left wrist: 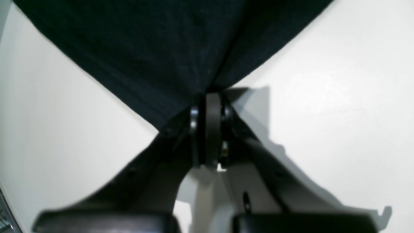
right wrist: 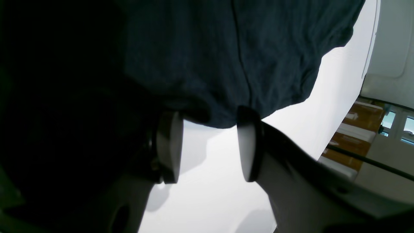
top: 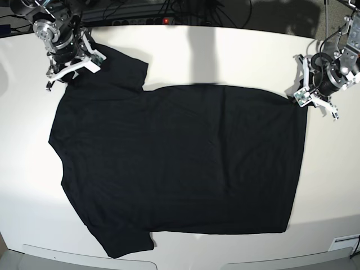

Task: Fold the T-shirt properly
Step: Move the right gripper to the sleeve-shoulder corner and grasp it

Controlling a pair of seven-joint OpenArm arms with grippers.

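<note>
1. Pincers first: our left gripper [left wrist: 207,97] is clamped shut on a corner of the shirt [top: 180,163], the cloth fanning out from the closed jaws in the left wrist view. Our right gripper [right wrist: 210,145] stands part open with nothing between its pads; the shirt's edge lies just above them in the right wrist view.
2. We see the shirt spread flat, plain black side up, across the middle of the desk [top: 236,56]. One sleeve reaches the far corner where the right gripper sits; the other sleeve lies toward the desk's near edge.
3. Progress, as we judge it: the shirt is laid out and mostly smooth, but no fold is made yet. Sleeves, sides and the crosswise fold all remain.
4. Only one corner is gripped, so we think the right gripper must close on its cloth before any two-handed fold.
5. Edges: the near sleeve lies close to the desk's near edge, with little spare room there.
6. Open room: bare desk runs along the far edge and beside the hem, enough for the arms to swing.
</note>
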